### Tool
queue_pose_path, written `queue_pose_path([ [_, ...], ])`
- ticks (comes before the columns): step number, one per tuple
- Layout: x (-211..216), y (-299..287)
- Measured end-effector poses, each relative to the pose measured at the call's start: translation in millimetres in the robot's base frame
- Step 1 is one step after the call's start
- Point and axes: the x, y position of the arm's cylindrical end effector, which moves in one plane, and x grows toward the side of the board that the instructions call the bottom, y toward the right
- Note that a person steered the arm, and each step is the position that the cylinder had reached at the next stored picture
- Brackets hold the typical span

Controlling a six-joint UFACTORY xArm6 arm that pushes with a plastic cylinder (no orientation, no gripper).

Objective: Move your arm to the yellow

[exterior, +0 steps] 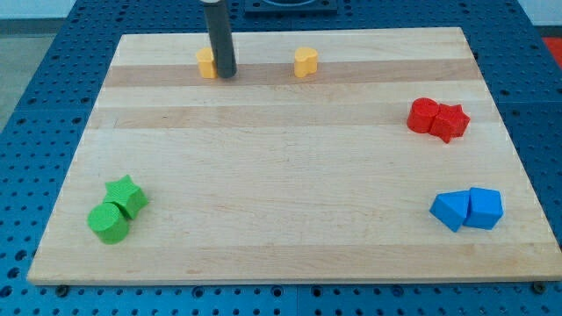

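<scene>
My rod comes down from the view's top and my tip (226,75) rests on the board at the top left. A yellow block (206,63) stands right against the rod's left side, partly hidden by it, so its shape is unclear. A second yellow block (305,62), heart-like in shape, sits apart to the right of my tip, near the board's top edge.
The wooden board (281,175) lies on a blue pegboard table. A red pair, a rounded block (423,115) and a star (451,122), sits at the right. Two blue blocks (468,209) lie at the bottom right. A green star (126,195) and green cylinder (109,222) lie bottom left.
</scene>
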Motion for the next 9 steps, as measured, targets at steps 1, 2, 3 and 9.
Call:
queue_pose_path([
  [1,-1,-16],
  [2,-14,-18],
  [3,-28,-24],
  [9,-37,1],
])
